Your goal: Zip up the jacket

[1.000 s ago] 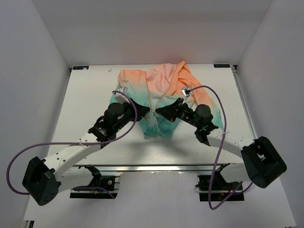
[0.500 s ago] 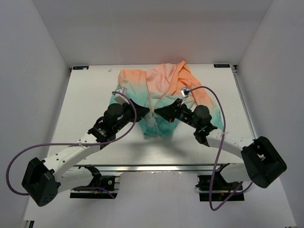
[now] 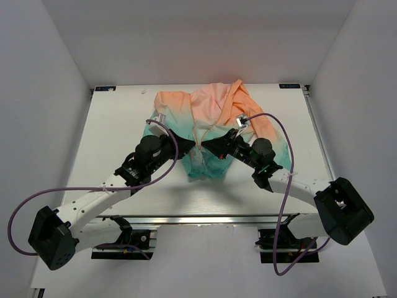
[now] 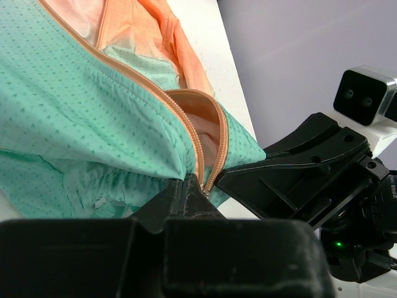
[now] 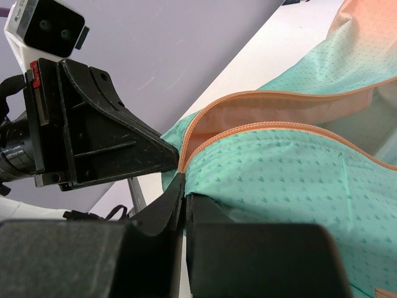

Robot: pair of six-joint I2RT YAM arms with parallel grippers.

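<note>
The jacket (image 3: 211,108) lies on the table, peach at the far end and teal near me, its front partly open. In the left wrist view the two orange zipper tracks (image 4: 200,146) meet right at my left gripper (image 4: 191,181), which is shut on the zipper's lower end. My right gripper (image 5: 184,186) is shut on the teal edge (image 5: 291,174) beside the zipper (image 5: 248,129). From above, the left gripper (image 3: 191,149) and right gripper (image 3: 205,145) sit tip to tip at the jacket's front, almost touching.
The white table (image 3: 118,118) is enclosed by white walls at the left, right and back. Purple cables (image 3: 93,187) loop off both arms. The teal hem (image 3: 208,171) bunches just near of the grippers.
My right gripper has edged slightly left and away from me, closer to the left gripper. The left arm and the jacket have hardly moved.
</note>
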